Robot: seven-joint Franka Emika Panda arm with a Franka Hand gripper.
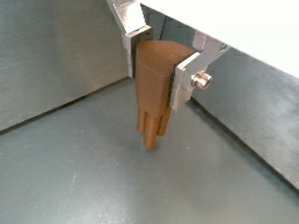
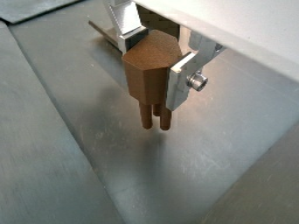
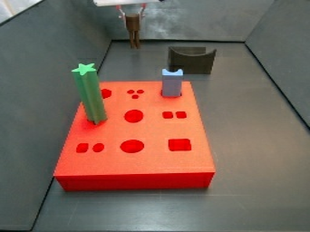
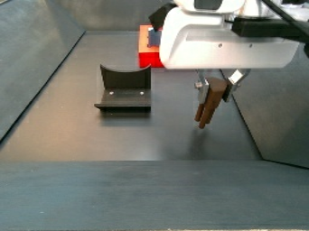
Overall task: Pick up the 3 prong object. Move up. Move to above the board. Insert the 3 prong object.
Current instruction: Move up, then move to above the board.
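Note:
My gripper is shut on the 3 prong object, a brown peg with a blocky top and thin prongs pointing down. Both wrist views show it, gripper and peg. Its prongs end well above the grey floor; they do not touch it. In a side view the gripper and peg are at the far back, well behind the red board. In a side view the gripper holds the peg near the right wall, and only a corner of the board shows.
A tall green star-topped post and a short light-blue block stand in the board. A dark grey curved block sits behind the board, left of the peg in a side view. Grey walls enclose the floor.

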